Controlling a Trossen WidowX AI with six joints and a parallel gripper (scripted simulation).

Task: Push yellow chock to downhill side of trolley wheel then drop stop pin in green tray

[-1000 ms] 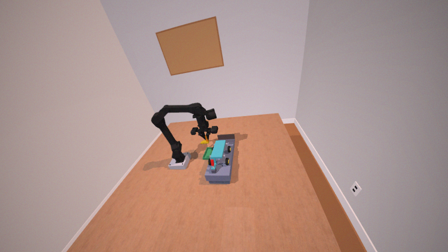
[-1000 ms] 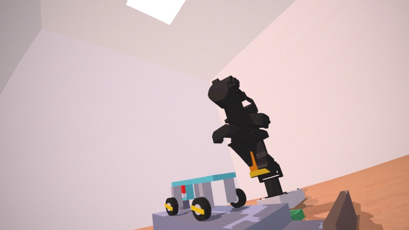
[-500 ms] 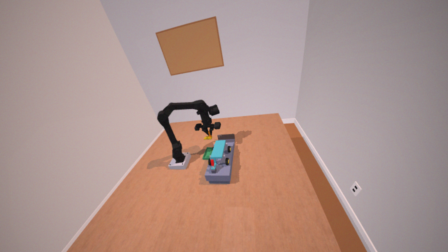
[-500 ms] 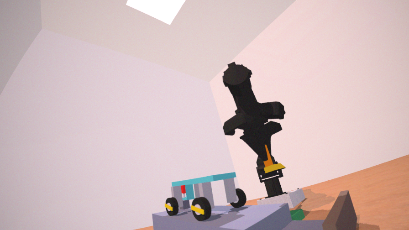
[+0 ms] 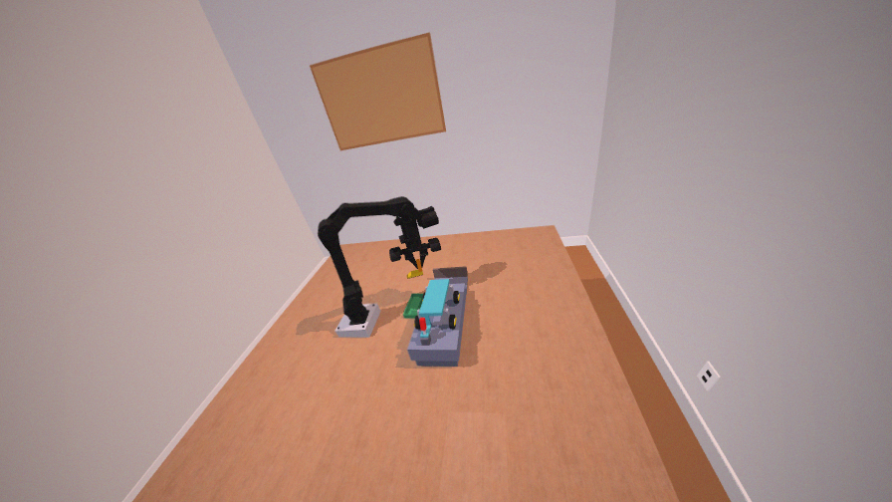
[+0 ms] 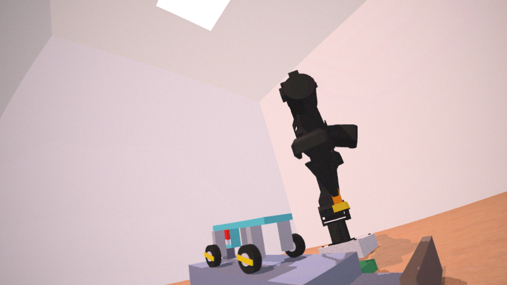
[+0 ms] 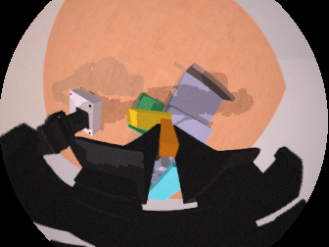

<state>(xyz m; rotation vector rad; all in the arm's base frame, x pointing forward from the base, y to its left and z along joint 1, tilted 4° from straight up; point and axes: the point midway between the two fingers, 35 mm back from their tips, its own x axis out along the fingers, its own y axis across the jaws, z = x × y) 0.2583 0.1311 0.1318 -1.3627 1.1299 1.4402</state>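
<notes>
My gripper (image 5: 419,267) (image 6: 335,195) (image 7: 165,127) is shut on the orange handle of the yellow chock (image 5: 414,274) (image 6: 341,207) (image 7: 145,119). It holds the chock in the air, beyond the trolley's downhill end and higher than its deck. The chock's black base is not visible. The turquoise trolley (image 5: 435,296) (image 6: 253,224) (image 7: 166,183) stands on the grey ramp (image 5: 434,355) (image 6: 318,266) (image 7: 196,95). The red-headed stop pin (image 5: 422,324) (image 6: 227,234) stands upright in its holder at the uphill end. The green tray (image 5: 413,306) (image 6: 369,266) (image 7: 150,101) holds nothing that I can see.
A brown end board (image 5: 450,272) (image 6: 421,267) (image 7: 211,82) stands across the ramp's downhill end. The tray lies beside the ramp, on the side of the arm's pale base (image 5: 355,332) (image 6: 368,244) (image 7: 93,114). All stand on the wooden floor (image 5: 324,399).
</notes>
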